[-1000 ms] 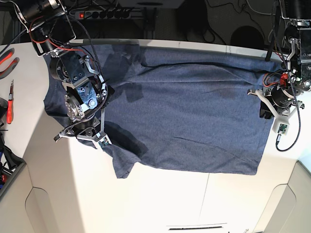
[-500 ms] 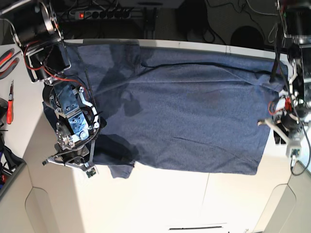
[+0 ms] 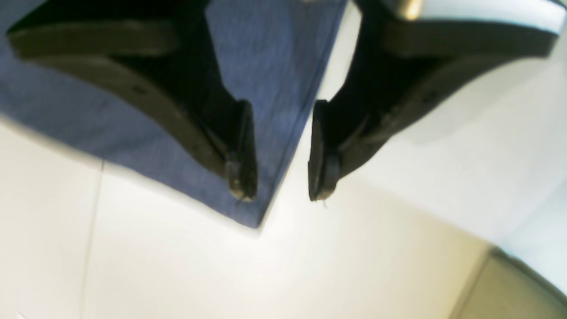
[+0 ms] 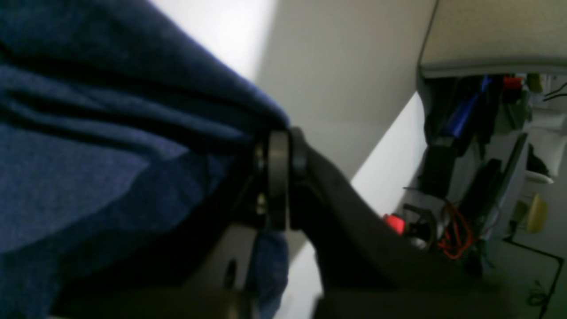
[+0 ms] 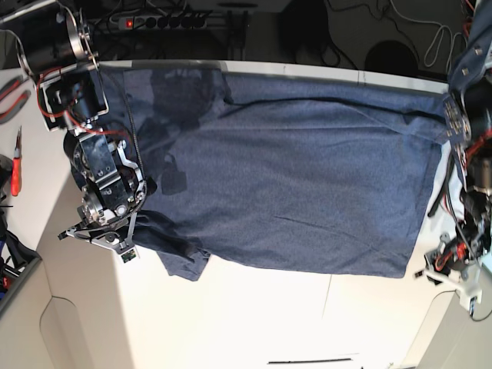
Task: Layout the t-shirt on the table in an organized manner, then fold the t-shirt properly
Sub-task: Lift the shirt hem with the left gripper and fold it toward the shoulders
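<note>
Red-handled tools (image 5: pixel 14 165) at the side, possibly screwdrivers, power strip (image 5: pixel 165 21)

The t-shirt (image 5: pixel 292 177) lies spread across the table (image 5: pixel 254 323), which stretches on toward 6 o'clock. A screwdriver (image 5: pixel 15 165) sits at 9 o'clock of it.

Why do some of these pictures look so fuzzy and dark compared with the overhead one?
Left wrist view: the open left gripper sits too near the lens, so its fingers blur; the table glares white. Right wrist view: the t-shirt fills the left half of the frame, dim and soft, with the right gripper silhouetted. Base view: evenly lit and sharp, arm shadows on the t-shirt.
</note>
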{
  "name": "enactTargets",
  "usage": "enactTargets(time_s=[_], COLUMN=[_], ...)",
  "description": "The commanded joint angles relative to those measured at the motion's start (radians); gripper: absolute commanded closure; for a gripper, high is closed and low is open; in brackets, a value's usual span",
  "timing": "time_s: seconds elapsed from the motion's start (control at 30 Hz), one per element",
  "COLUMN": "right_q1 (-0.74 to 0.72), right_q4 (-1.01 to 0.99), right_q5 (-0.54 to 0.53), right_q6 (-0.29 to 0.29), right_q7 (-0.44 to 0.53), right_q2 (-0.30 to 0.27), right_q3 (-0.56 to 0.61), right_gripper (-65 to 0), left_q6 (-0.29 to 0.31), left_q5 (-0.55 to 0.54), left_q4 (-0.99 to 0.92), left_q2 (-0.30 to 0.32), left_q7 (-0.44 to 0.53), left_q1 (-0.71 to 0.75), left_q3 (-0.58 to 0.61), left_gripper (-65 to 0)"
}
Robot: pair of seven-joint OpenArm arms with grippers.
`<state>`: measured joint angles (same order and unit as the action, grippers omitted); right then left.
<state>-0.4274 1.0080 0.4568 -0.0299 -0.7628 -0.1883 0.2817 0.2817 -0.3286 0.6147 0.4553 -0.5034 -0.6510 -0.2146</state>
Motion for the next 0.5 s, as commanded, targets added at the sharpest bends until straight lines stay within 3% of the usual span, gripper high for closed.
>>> enactTargets(time_s=[0.0,0.2,0.37,0.47], right_q1=[-0.026,-0.026,-0.026,-0.026], right_q4=[0.014,0.014,0.014,0.014], right_q5=[0.009,0.006,0.006,0.006], right_q6=[-0.011,-0.01,-0.007,-0.007], right_q7=[0.008,0.008,0.012,0.012], right_q2=[-0.005,-0.005,-0.005,-0.005], right_q3=[-0.004,-0.004,-0.004,-0.004], right_gripper=[0.0,0.0,0.0,0.0], left_q6=[-0.001,-0.001,-0.002,-0.001], left_q5=[-0.005,-0.034,-0.04,-0.1], left_q4=[-0.035,-0.259,-0.377,-0.384], left_q2=[0.03,0.097,0.112,0.111], left_q7=[0.029,0.077,0.128,0.142], left_q1=[-0.068,-0.171,-0.113,-0.051], left_q3=[-0.003,-0.003,-0.003,-0.003], left_gripper=[-22.9,-22.8,-22.8,-22.8])
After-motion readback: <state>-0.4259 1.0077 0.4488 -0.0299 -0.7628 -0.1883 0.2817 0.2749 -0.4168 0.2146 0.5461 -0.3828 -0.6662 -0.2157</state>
